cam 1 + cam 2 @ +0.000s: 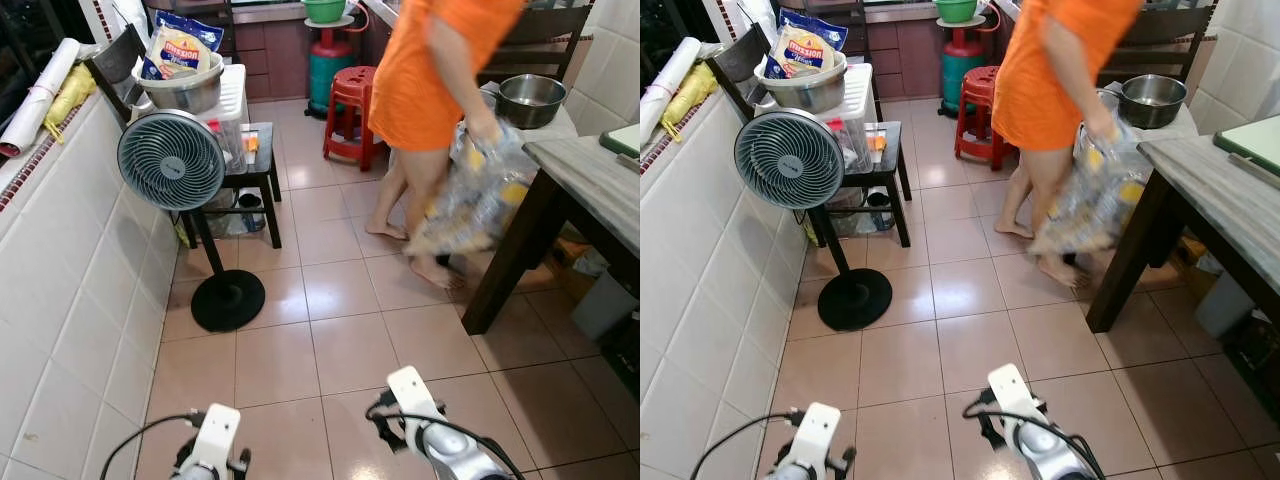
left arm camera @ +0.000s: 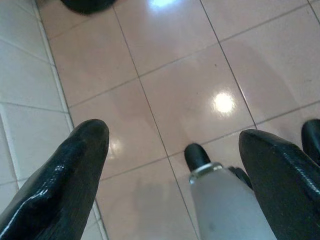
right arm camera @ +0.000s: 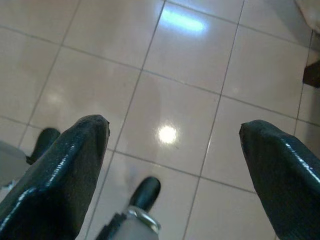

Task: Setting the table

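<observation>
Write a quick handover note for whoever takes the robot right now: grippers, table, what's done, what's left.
Left gripper: open, holds nothing, hanging low over the floor tiles.
Right gripper: open, holds nothing, also low over the floor.
Wooden table: ahead on the right, a green board near its far edge.
A person in orange stands beside the table holding a clear plastic bag, in the path.
Done: nothing picked up.
Left: probably wait for the person, approach the table, then set it.
</observation>
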You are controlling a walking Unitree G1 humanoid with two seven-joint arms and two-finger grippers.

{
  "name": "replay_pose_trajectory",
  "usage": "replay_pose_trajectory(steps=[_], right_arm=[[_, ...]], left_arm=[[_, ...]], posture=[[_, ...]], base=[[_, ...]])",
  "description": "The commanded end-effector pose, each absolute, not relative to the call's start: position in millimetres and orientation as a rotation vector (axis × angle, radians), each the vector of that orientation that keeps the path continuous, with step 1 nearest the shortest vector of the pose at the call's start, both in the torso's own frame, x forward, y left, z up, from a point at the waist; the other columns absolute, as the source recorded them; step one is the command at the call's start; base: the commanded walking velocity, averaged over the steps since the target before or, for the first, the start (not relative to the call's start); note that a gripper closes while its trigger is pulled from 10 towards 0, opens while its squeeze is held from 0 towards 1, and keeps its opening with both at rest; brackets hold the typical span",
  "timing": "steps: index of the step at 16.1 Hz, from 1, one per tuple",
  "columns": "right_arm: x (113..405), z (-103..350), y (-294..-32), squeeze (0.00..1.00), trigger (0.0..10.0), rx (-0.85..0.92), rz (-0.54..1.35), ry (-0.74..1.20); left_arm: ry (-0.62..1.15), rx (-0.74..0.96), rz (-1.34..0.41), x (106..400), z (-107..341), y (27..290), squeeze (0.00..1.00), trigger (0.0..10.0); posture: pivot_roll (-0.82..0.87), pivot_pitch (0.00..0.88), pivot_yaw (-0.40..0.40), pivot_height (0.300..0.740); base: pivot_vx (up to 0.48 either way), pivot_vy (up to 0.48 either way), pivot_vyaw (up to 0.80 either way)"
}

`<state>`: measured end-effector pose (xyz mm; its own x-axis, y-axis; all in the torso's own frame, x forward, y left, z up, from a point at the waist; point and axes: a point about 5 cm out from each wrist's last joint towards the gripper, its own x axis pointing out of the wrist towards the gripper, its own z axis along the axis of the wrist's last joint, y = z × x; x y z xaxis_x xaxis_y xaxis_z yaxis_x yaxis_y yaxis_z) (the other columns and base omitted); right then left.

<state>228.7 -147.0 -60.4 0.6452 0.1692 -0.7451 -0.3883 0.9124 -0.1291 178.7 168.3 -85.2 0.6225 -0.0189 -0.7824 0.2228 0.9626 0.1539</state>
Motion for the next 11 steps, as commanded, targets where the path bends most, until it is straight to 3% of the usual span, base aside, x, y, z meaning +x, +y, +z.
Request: replay_pose_trajectory(steps=[1, 2, 6, 11], right_arm=[[223.6, -63.7, -150.7, 0.00, 10.0, -0.315, 0.316, 0.828], [218.2, -66.9, -153.1, 0.00, 10.0, -0.334, 0.313, 0.840], [199.2, -77.5, -152.9, 0.00, 10.0, -0.406, 0.351, 0.880], [197.7, -77.7, -155.3, 0.00, 10.0, -0.415, 0.378, 0.872]], left_arm=[[0.915, 0.255, -0.135, 173.7, -88.0, 168.6, 0.00, 10.0], [0.922, 0.246, -0.135, 172.3, -88.9, 166.5, 0.00, 10.0], [0.934, 0.234, -0.146, 174.1, -89.4, 155.0, 0.00, 10.0], [0.968, 0.237, -0.142, 169.0, -91.5, 166.4, 0.00, 10.0]], posture=[[-0.08, 0.000, 0.057, 0.740], [-0.08, 0.000, 0.057, 0.740], [-0.07, 0.000, 0.063, 0.740], [-0.07, 0.000, 0.064, 0.740]], base=[[0.000, 0.000, 0.00], [0.000, 0.000, 0.00], [0.000, 0.000, 0.80], [0.000, 0.000, 0.80]])
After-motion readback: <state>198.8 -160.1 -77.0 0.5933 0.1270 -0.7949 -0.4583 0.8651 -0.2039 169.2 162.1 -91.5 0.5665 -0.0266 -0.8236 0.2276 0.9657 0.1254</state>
